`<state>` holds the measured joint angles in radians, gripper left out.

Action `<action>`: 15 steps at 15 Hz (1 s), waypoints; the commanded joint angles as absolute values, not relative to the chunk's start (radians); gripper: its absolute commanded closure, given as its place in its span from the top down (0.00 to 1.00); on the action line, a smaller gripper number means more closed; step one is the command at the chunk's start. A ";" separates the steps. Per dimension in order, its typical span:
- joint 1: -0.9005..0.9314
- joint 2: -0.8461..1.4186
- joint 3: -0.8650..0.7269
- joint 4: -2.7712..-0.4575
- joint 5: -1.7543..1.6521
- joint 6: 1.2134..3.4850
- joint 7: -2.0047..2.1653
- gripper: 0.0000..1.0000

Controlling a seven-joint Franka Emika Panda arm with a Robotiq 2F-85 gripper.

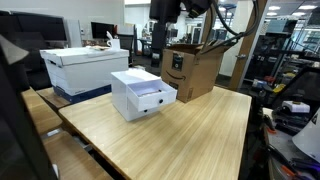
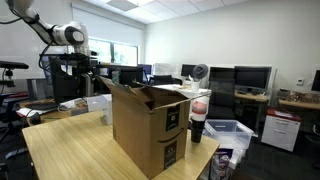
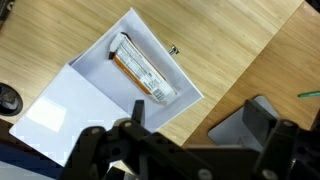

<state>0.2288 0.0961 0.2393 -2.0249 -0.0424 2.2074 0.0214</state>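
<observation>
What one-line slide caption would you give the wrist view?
Open gripper above a white box holding a long packet on a wooden table.

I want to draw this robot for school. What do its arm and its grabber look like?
The arm is white, made of rounded sections with a round grey cap at a joint. The gripper is black and blocky. Dark cables run alongside it.

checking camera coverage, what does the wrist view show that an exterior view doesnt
Only the wrist view: a close look from above at the wrapped packet lying inside the open white box. Only the exterior view: a cardboard box and a lidded white storage box. Both: the white box and the wooden table.
</observation>
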 commanded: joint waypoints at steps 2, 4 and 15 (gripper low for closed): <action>0.232 0.132 0.230 -2.000 -0.060 2.230 0.014 1.00; 0.234 0.153 0.225 -1.994 -0.082 2.237 0.026 1.00; 0.234 0.248 0.196 -1.966 -0.157 2.312 0.022 1.00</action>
